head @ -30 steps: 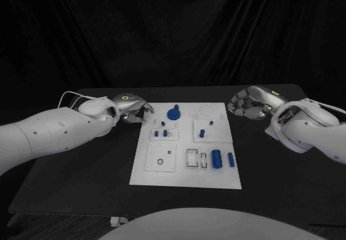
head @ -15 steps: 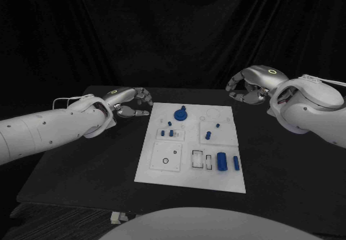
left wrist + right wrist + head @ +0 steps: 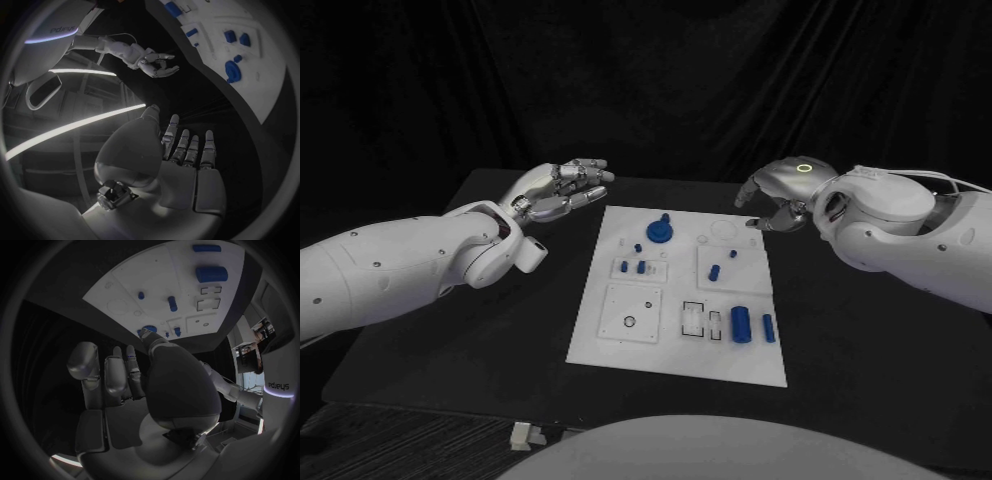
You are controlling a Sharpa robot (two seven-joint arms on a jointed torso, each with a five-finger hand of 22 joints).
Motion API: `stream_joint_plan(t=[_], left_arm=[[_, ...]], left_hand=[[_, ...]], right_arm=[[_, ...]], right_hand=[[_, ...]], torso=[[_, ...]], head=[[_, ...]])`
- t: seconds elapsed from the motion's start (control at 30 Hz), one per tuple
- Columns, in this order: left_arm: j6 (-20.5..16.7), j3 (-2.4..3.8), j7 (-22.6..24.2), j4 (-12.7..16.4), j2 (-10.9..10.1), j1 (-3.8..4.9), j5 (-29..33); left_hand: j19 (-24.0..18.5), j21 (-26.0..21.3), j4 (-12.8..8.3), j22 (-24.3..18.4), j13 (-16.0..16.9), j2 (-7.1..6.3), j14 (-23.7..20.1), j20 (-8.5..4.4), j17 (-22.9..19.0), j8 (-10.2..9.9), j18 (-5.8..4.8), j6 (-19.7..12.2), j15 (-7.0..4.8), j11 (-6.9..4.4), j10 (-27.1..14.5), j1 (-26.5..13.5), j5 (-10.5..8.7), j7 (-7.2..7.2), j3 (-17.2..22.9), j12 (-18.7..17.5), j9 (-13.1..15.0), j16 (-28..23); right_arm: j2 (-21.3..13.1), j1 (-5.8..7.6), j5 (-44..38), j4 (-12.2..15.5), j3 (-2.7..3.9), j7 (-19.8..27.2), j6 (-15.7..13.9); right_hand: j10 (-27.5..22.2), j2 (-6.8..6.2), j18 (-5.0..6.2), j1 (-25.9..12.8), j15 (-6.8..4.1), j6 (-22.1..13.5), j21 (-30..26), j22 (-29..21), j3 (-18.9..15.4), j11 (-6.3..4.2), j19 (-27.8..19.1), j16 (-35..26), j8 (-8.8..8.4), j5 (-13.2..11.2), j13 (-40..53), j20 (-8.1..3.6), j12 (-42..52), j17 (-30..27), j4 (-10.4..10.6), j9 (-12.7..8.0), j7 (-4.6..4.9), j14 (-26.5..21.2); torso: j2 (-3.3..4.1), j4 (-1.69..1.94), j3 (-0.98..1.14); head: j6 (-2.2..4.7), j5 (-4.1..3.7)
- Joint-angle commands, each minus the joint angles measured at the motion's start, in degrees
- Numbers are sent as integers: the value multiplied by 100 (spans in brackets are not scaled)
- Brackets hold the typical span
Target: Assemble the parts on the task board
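Assembly looks barely begun, as a guess: on the task board [image 3: 678,360] several blue parts [image 3: 738,325] lie loose near its right edge while others, like the blue knob [image 3: 656,232] at its far end, seem seated. Left hand [image 3: 564,190] hovers off the board's far-left corner and right hand [image 3: 776,198] off its far-right corner, both empty with fingers apart, clear of every part

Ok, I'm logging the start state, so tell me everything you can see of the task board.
The task board is a flat white rectangular plate lying on the black table between the two arms. It carries raised square panels, small round holes and black-outlined rectangular slots. Blue parts sit on it: a round knobbed piece near the far edge, small pegs mid-board, and two cylinders lying near the right side. Neither hand touches it.
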Motion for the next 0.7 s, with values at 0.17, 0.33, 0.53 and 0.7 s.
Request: stream_joint_plan(t=[0.17,0.33,0.53,0.7], left_arm=[[884,2,1045,213,-111,-78,832],[905,1,1112,366,-200,-103,898],[995,1,1090,483,-246,-129,1258],[1092,1,1045,508,-261,-144,1372]], left_hand=[[-146,-87,6,-1499,-332,182,-309,-145,-475,-407,-37,-1816,-36,-389,-269,-128,-386,-276,-704,-1070,-758,-685],[-149,-97,3,-1849,-398,214,-385,-122,-510,-450,40,-2425,-125,-761,-527,-197,-466,-764,-873,-1700,-820,-731],[-367,-217,-1,-3143,-409,230,-385,1,-510,-449,13,-2452,-163,-834,-551,-113,-415,-797,-881,-1789,-820,-731],[-369,-211,-1,-3178,-397,282,-385,96,-510,-443,38,-2395,-66,-663,-538,33,-244,-725,-854,-1710,-815,-731]], right_arm=[[63,-300,-259,-209,3,250,38],[131,-454,-262,-342,3,361,-4],[247,-606,-263,-535,3,495,-92],[340,-713,-263,-673,3,607,-189]], right_hand=[[138,10,37,100,7,99,77,744,-155,2,65,62,-72,116,-190,-5,-51,47,164,-53,56,58],[254,76,31,286,-10,159,96,755,-59,-16,84,71,-118,546,-316,-14,-62,54,108,-87,118,62],[382,103,23,332,-17,203,141,767,2,-20,107,90,-130,617,-363,-22,-43,80,63,-98,167,77],[589,123,18,358,-28,299,170,775,85,-34,125,100,-115,647,-410,-32,-12,90,3,-92,213,89]], torso=[[29,50,-89],[48,80,-164],[50,86,-178],[40,78,-166]], head=[[0,-77],[0,-124],[0,-181],[0,-206]])
